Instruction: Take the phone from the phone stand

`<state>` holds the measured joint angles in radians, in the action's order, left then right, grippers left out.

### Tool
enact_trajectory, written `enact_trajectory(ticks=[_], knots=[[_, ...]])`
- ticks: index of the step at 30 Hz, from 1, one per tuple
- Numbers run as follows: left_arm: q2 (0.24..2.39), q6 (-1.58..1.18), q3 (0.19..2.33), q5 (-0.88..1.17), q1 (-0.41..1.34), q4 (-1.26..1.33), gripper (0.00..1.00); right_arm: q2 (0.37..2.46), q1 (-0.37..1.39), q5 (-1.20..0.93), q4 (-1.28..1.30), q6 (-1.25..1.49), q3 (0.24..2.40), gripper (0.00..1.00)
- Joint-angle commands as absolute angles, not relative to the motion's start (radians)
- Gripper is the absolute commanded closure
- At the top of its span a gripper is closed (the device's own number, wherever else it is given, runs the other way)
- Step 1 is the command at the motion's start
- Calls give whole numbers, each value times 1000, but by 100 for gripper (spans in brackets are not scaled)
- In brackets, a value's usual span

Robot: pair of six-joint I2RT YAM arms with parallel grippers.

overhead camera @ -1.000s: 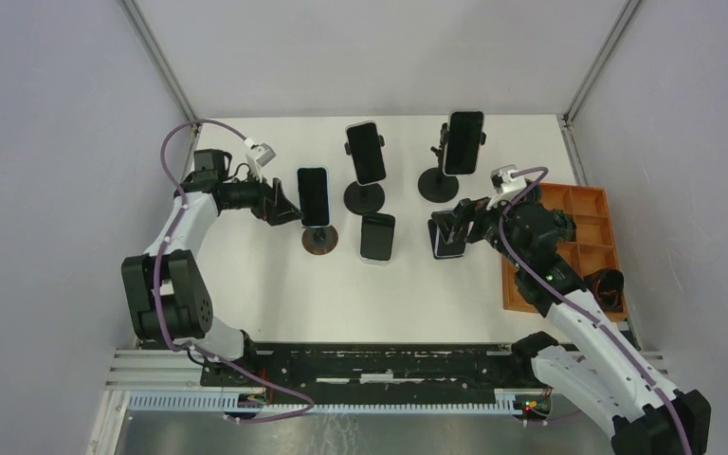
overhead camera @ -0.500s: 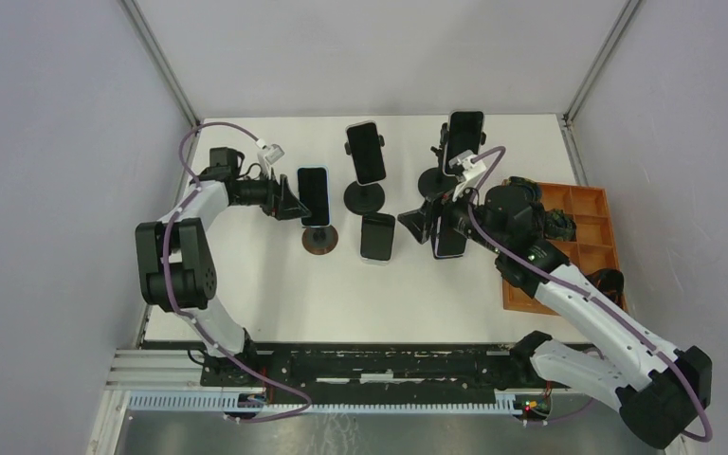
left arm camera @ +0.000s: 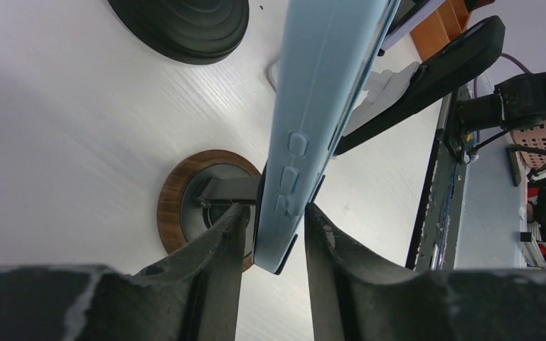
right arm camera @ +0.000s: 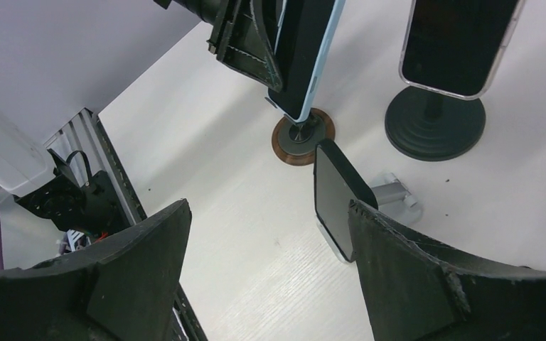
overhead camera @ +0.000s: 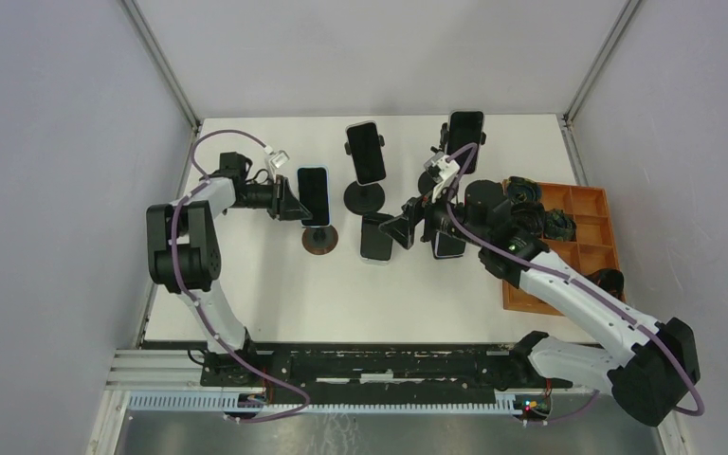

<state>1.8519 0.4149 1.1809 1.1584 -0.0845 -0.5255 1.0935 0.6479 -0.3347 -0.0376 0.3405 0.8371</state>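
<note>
Nearest you, your right gripper [overhead camera: 400, 226] hangs empty with its jaws spread wide, just beside a low phone [right arm camera: 338, 206] that leans on a grey prop [right arm camera: 392, 193]. A second low phone [overhead camera: 449, 246] peeks out from under that arm, its support hidden.

Level with these on your left, the phone [overhead camera: 314, 194] you are after stands upright on its wood-rimmed phone stand [overhead camera: 319, 239], still seated. Your left gripper [left arm camera: 274, 213] straddles its left edge near the lower end, fingers drawn in to about the phone's thickness. One pad looks to be touching and the other shows a sliver of gap, so you cannot tell whether it is truly clamped.

I judge the approach done and nothing lifted. What is left for you is to firm the hold, draw the phone off its mount and set it down.

Farther back, a middle far phone [overhead camera: 366, 152] and a right far phone [overhead camera: 464, 142] each sit on a black round-based stand [overhead camera: 364, 197].

Your count: five phones, none shown off its support; four supports in view, one wood-rimmed, two black, one grey; one orange tray [overhead camera: 583, 254] at the right
</note>
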Motion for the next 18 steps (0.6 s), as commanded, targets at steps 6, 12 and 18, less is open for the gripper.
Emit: enact_trajectory(ticks=[6, 12, 18], knots=[[1932, 878, 1358, 1281, -75, -969, 85, 1162, 664, -421, -142, 374, 909, 14], [1938, 1313, 1439, 1335, -79, -1463, 98, 1233, 692, -459, -166, 377, 950, 14], [1757, 1262, 1383, 1340, -78, -1463, 98, 1297, 720, -481, -189, 381, 995, 12]])
